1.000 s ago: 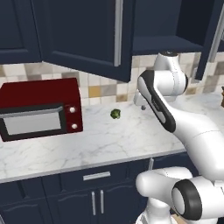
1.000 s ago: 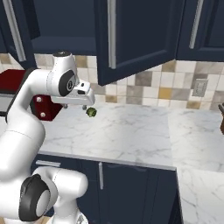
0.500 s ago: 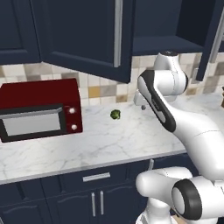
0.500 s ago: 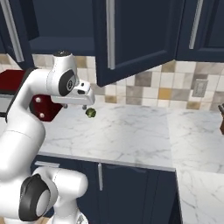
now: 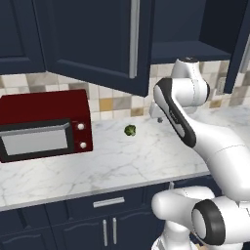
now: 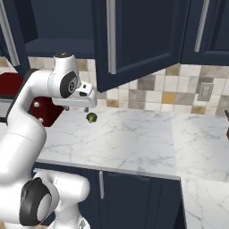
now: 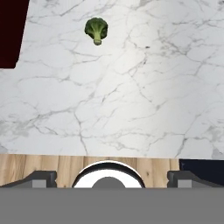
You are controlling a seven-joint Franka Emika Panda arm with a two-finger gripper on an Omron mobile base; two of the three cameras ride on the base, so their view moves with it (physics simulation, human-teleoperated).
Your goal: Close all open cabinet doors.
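**Navy door open above the tool, up and toward the microwave side**

Dark navy, and swung well out over the marble worktop (image 5: 112,161): the open cabinet door (image 5: 97,41), with its long silver bar handle (image 5: 135,39) running vertical near the free edge. Seen from the right base camera as the same door (image 6: 138,40) at the far left edge, handle (image 6: 111,36) toward the arm's side. A second door (image 5: 241,44) also stands open at the far right edge of the left base view, on the other side of the open cabinet shelf (image 5: 188,49).

Tool (image 6: 76,107) held low, just under the wrist, pointing down at the worktop; in the hand view only marble and a small broccoli floret (image 7: 96,29) lie ahead, with a corner of the red microwave (image 5: 44,122). The tool is released: the fingertips are wide apart; nothing seems to be between them.

Deciding relation, as a judgement: door panel lies above the tool and slightly to the left, its long axis upright. Probably needs raising the hand to panel height, on the outer face, then pushing back toward the cabinet. Risk: catching the lower edge of the door from beneath instead of its face.
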